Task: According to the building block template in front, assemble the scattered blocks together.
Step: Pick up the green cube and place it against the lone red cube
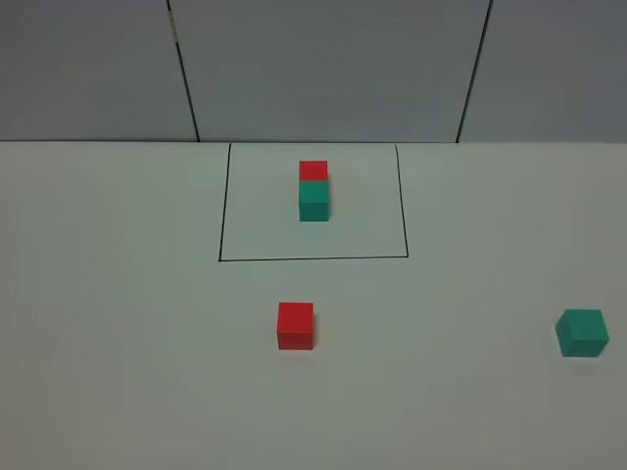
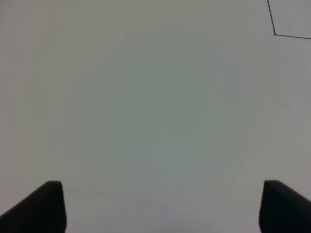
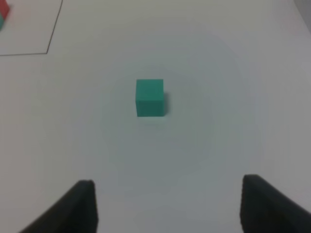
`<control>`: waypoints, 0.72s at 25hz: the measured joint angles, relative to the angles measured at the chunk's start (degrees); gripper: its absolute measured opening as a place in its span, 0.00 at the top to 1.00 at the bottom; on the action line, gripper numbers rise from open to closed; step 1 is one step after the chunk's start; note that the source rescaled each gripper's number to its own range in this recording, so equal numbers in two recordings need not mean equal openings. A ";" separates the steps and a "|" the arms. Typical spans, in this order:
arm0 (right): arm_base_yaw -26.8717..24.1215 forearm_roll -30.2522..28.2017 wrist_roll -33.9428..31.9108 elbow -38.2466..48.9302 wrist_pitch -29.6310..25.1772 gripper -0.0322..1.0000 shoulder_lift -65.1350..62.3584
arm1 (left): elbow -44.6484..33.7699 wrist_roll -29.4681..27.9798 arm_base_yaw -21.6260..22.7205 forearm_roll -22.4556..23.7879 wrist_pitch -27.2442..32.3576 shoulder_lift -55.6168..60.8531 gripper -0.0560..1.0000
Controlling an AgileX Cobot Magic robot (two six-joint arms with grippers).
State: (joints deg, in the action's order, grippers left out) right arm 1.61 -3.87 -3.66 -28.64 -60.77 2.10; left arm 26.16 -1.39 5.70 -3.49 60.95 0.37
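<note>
Plainly, left gripper (image 2: 163, 206) gapes wide and right gripper (image 3: 167, 196) is part open, both empty; teal block (image 1: 582, 333) sits well right of red block (image 1: 295, 325).

Work surface: a plain, matte, off-white table (image 1: 108, 392) fills the high view from 9 through 6 to 3 o'clock. Backing: a grey panelled wall (image 1: 323, 69) runs across 12 o'clock and meets the table's far edge in a straight, level line. Dark joints divide the panels: one seam (image 1: 184, 73) toward 11 o'clock, a second seam (image 1: 473, 73) toward 1 o'clock, both leaning slightly. Lighting is even and diffuse.
</note>
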 joint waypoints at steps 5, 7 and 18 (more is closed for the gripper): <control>0.00 0.00 0.00 0.00 0.00 0.40 0.00 | 0.00 0.00 -3.01 0.00 0.00 0.00 0.18; 0.00 0.00 0.00 0.00 0.00 0.40 0.00 | 0.00 0.00 -3.67 0.02 0.00 0.00 0.18; 0.00 0.00 0.00 0.00 0.00 0.40 0.00 | 0.00 -0.22 -7.62 0.49 0.00 0.00 0.18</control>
State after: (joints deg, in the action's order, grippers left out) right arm 1.61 -3.87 -3.66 -28.64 -60.77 2.10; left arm 26.16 -1.61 -1.92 -3.00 60.95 0.37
